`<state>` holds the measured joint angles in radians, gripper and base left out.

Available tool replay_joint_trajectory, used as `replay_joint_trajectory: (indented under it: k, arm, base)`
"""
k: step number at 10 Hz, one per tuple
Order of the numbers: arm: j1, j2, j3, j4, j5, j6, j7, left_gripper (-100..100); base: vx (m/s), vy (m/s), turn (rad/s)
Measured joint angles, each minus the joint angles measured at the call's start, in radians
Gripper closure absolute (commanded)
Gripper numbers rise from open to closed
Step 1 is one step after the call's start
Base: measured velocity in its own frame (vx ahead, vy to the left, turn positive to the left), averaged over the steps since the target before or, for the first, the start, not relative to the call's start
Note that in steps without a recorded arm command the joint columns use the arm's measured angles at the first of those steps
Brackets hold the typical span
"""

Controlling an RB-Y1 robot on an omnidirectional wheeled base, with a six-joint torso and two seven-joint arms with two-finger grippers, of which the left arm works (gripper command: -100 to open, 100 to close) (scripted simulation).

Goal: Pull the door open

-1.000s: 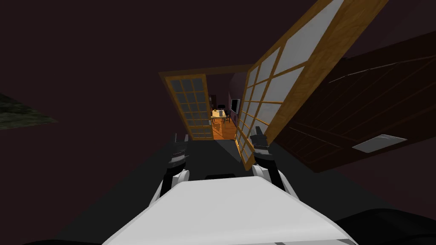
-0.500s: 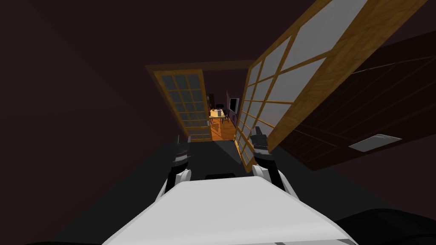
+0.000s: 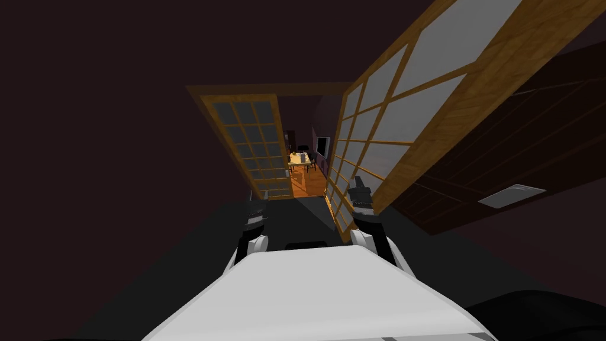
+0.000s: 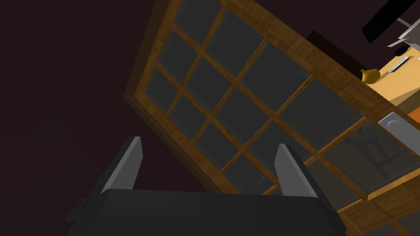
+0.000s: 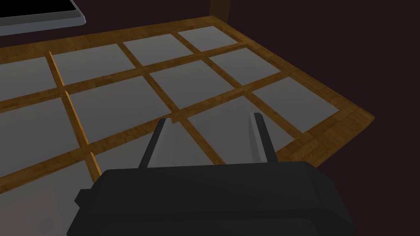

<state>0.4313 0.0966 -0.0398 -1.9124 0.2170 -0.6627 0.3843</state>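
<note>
Right of doorway: glazed wooden door, swung this way, long axis upright, panes facing across opening; larger than a second ago, by own move. Beside lower panes, right gripper, fingers apart, empty. Facing second leaf, left gripper, likewise spread.

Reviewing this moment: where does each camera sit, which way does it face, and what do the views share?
Head view: on the head, looking steeply down and forward at the left leaf and the right leaf, which is swung toward me; the left gripper and right gripper appear small.
Left wrist view: on the left hand, looking past its open fingers at the left leaf, with the table beyond.
Right wrist view: on the right hand, facing the right leaf's panes.
Shared: the head and left wrist views both show the left leaf and the table.
</note>
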Motion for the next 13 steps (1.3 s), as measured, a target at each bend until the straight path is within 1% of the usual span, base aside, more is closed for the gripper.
replay_joint_trajectory:
  k: [5, 6, 7, 9, 10, 12, 13]
  arm:
    - [-0.034, 0.013, -0.02, 0.101, 0.06, -0.019, 0.082, -100]
    - [-0.046, 0.019, -0.022, 0.13, 0.074, -0.026, 0.101, -100]
    - [-0.052, 0.022, -0.025, 0.145, 0.087, -0.027, 0.118, -100]
    - [-0.072, 0.027, -0.035, 0.202, 0.113, -0.042, 0.154, -100]
    - [-0.081, 0.033, -0.036, 0.224, 0.127, -0.045, 0.174, -100]
    - [-0.091, 0.035, -0.047, 0.257, 0.153, -0.047, 0.207, -100]
    - [-0.1, 0.041, -0.051, 0.289, 0.167, -0.057, 0.228, -100]
  base:
    - [0.093, 0.029, -0.083]
    - [0.103, 0.018, -0.071]
    - [0.1, 0.029, -0.097]
    - [0.088, 0.035, -0.084]
    - [0.097, 0.037, -0.092]
    - [0.096, 0.035, -0.097]
    - [0.085, 0.039, -0.074]
